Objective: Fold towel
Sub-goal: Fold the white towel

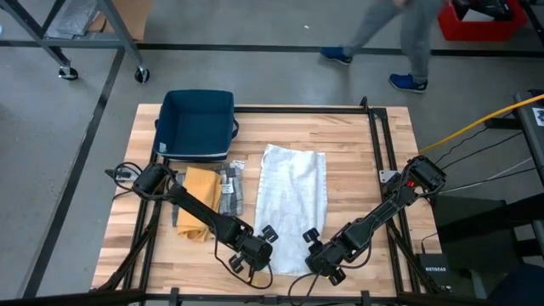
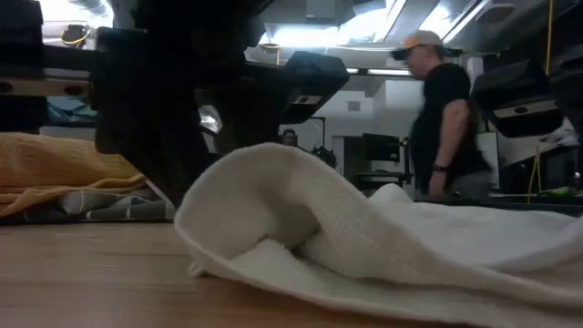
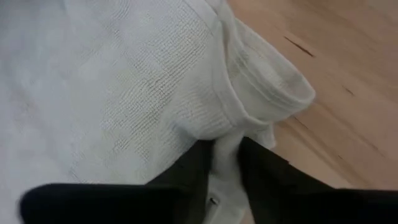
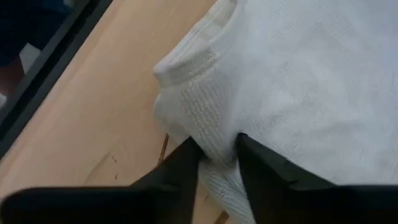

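Towel (image 1: 291,204) lies lengthwise away from both arms, near corners apparently pinched by left fingers (image 3: 202,165) and right fingers (image 4: 186,165).

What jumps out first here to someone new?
The white towel lying lengthwise mid-table, with both grippers at its near end: the left gripper and the right gripper each pinch a corner of cloth between their fingers. Left of it lie a yellow cloth and a grey one, in front of a blue bin at the far edge. A person walks past behind the table.
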{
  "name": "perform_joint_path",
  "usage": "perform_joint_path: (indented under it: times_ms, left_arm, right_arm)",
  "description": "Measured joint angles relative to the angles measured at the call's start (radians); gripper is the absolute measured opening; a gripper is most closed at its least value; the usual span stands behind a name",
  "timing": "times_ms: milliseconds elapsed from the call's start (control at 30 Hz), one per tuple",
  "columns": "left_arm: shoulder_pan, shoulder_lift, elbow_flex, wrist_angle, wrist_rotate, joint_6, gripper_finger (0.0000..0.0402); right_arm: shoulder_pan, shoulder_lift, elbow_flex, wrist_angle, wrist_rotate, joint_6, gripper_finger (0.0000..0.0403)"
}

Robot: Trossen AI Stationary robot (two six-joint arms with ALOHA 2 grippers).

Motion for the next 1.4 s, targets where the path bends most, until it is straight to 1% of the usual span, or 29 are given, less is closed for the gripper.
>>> perform_joint_path:
  times_ms: [167, 200, 267, 367, 467, 600, 767, 933, 1000, 1133, 1300, 1400]
  left_arm:
    - [-0.001, 0.000, 0.000, -0.007, 0.000, -0.087, 0.0016]
    - [-0.001, 0.000, 0.000, -0.008, 0.001, -0.102, 0.0010]
    - [-0.002, 0.000, 0.000, -0.008, 0.000, -0.130, 0.0008]
    - [-0.009, 0.000, 0.000, -0.010, -0.001, -0.181, 0.0008]
    - [-0.020, -0.003, 0.000, -0.026, -0.004, -0.252, 0.0004]
    - [-0.042, -0.029, -0.001, -0.070, -0.005, -0.331, 0.0003]
    - [-0.097, -0.075, 0.000, -0.060, -0.002, -0.388, 0.0002]
    - [-0.167, -0.099, 0.000, -0.082, -0.003, -0.459, 0.0002]
    - [-0.192, -0.114, 0.000, -0.098, -0.032, -0.473, 0.0001]
    - [-0.214, -0.128, 0.000, -0.132, -0.139, -0.487, 0.0001]
    - [-0.197, -0.146, 0.000, -0.138, -0.219, -0.506, 0.0001]
    - [-0.177, -0.155, 0.000, -0.138, -0.271, -0.533, 0.0000]
  right_arm:
    - [0.000, 0.000, 0.000, 0.001, 0.000, 0.176, 0.0022]
    - [0.000, 0.000, 0.000, 0.001, 0.000, 0.207, 0.0013]
    - [0.000, 0.000, 0.000, 0.001, 0.001, 0.264, 0.0015]
    - [0.000, 0.000, 0.000, 0.008, 0.004, 0.392, 0.0023]
    - [0.000, 0.000, 0.000, 0.048, 0.002, 0.502, 0.0009]
    - [0.001, 0.000, 0.000, 0.191, 0.001, 0.588, 0.0011]
    - [0.003, 0.000, 0.000, 0.394, 0.023, 0.657, 0.0005]
    - [0.025, 0.000, 0.001, 0.459, 0.065, 0.753, 0.0004]
    - [0.041, 0.000, 0.001, 0.459, 0.088, 0.795, 0.0004]
    - [0.068, 0.000, 0.001, 0.472, 0.173, 0.880, 0.0004]
    - [0.081, 0.000, 0.023, 0.470, 0.307, 0.955, 0.0003]
    - [0.079, 0.000, 0.044, 0.463, 0.363, 0.958, 0.0002]
